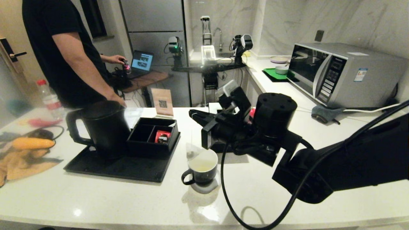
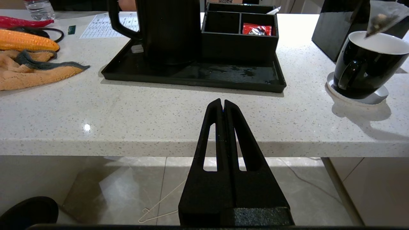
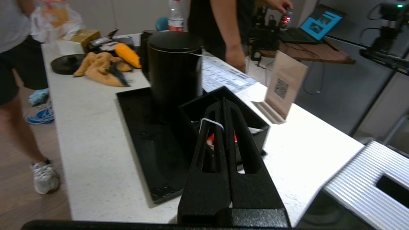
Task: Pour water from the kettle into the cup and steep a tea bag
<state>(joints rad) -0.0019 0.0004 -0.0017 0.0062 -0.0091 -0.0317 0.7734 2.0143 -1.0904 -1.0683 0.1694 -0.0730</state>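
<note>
Surveying the counter from left to right: the kettle (image 1: pixel 105 127) stands upright, lid on, at the left end of the black tray (image 1: pixel 121 167), well to the left of the working jaws. Beside it on the tray sits a divided black box (image 1: pixel 153 135) with a small red packet (image 1: pixel 163 136) in one compartment.

The left gripper (image 2: pixel 222 105) is parked off the near edge of the counter, jaws clenched on nothing, with the tray ahead of it and the cup off to one side.

The cup (image 1: pixel 201 171) rests on a pale coaster (image 1: pixel 204 187), to the right of the tray. Its white inside shows pale liquid, so pouring appears done.

The tea bag (image 1: pixel 192 150) hangs on its thin string (image 3: pixel 211 122), its lower corner at the cup's rim or just inside, as best seen in the left wrist view. It sits below the jaws of the right gripper (image 1: pixel 193 115).

That gripper is held level above the cup, jaws clenched on the string, which crosses its fingertips in its own wrist view.

Judgement: the step in hand is steeping. To do it well, lower the bag centred over the cup's mouth, keep the string pinched, descend slowly so the bag does not catch the rim, and avoid tugging the cup off its coaster.
</note>
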